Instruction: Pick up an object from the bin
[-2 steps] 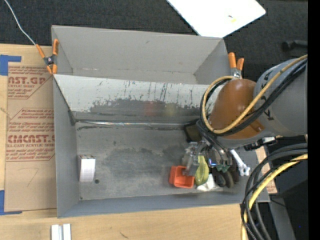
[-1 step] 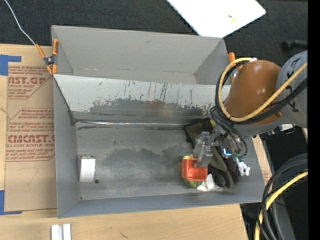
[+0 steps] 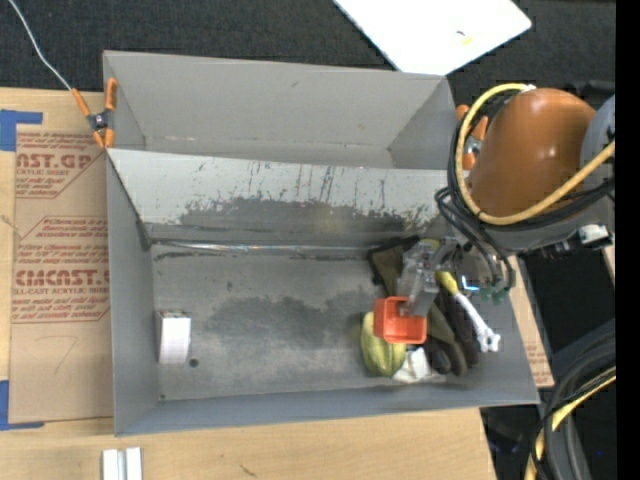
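Camera view: gripper (image 3: pixel 413 300) sits low in the lower-right corner of the bin (image 3: pixel 280 318), right over the heap there. Its tip meets a red-orange blocky piece (image 3: pixel 398 325). A yellow-green lump (image 3: pixel 377 354) lies just below-left of that, with a white scrap (image 3: pixel 413 367) beside it. Dark strap-like stuff (image 3: pixel 455 340) and a white-handled tool (image 3: pixel 478 326) lie to the right. A white roll (image 3: pixel 175 336) lies alone at lower left, well apart.

Can't tell whether the gripper is open or closed, or has hold of anything; too cluttered at the tip.

Reads as the grasp step, on the red-orange piece. Next: a confirmed close on it, then a straight lift so the neighbours don't drag along.
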Available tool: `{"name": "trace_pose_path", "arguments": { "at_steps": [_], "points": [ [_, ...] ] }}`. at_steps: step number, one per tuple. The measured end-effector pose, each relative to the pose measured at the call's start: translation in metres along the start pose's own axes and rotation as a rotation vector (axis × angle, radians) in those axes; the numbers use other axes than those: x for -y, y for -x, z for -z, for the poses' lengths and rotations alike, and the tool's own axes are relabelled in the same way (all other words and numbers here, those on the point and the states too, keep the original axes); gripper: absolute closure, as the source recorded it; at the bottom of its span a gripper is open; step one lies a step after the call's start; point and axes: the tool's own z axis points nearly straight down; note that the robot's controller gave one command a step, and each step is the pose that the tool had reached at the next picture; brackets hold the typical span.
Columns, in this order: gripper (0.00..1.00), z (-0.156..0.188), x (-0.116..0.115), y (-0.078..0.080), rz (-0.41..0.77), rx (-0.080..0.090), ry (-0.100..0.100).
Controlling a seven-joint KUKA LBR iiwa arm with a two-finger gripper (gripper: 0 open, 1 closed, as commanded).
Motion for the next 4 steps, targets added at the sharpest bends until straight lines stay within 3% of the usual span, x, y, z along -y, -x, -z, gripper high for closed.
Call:
{"name": "trace_pose_path", "arguments": {
  "at_steps": [1, 2, 3, 4],
  "points": [
    [1.0, 0.044, 0.016, -0.016, 0.023, -0.01, -0.001],
    [1.0, -0.034, -0.003, -0.015, 0.184, 0.001, -0.001],
    [1.0, -0.062, -0.013, -0.02, 0.333, -0.012, 0.001],
    [1.0, 0.029, -0.008, -0.02, 0.33, -0.008, 0.001]
  ]
}}
